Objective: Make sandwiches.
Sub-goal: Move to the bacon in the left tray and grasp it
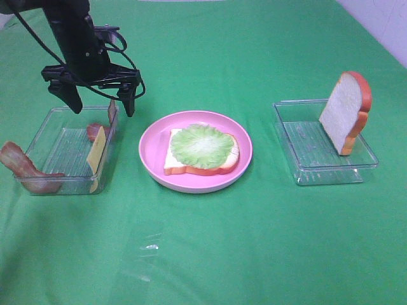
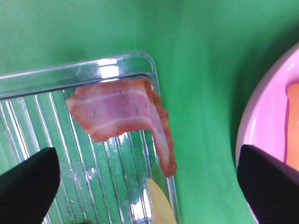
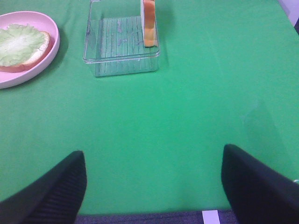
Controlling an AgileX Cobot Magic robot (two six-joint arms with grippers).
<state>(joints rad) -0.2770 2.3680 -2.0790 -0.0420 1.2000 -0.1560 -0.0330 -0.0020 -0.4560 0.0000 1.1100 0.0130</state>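
On the pink plate point(image 1: 152, 152) lies a bread slice point(image 1: 181, 166) topped with a lettuce leaf point(image 1: 202, 145). A second bread slice point(image 1: 346, 111) stands upright in the right tray point(image 1: 305, 171). The left tray point(image 1: 57, 121) holds a bacon strip point(image 1: 96, 131), a yellow cheese square point(image 1: 96, 152) leaning on its wall, and another bacon strip point(image 1: 22, 166) draped over its left edge. My left gripper point(image 1: 102, 107) hangs open above that tray's far right corner, over the bacon strip point(image 2: 121, 114). In its wrist view my right gripper point(image 3: 152, 186) is open and empty over bare cloth.
A green cloth point(image 1: 210, 254) covers the whole table. The left wrist view shows the tray rim point(image 2: 93, 70), a corner of the cheese point(image 2: 161, 205) and the plate's edge point(image 2: 261, 126). From the right wrist, the plate point(image 3: 51, 51) and right tray point(image 3: 121, 65) lie far ahead.
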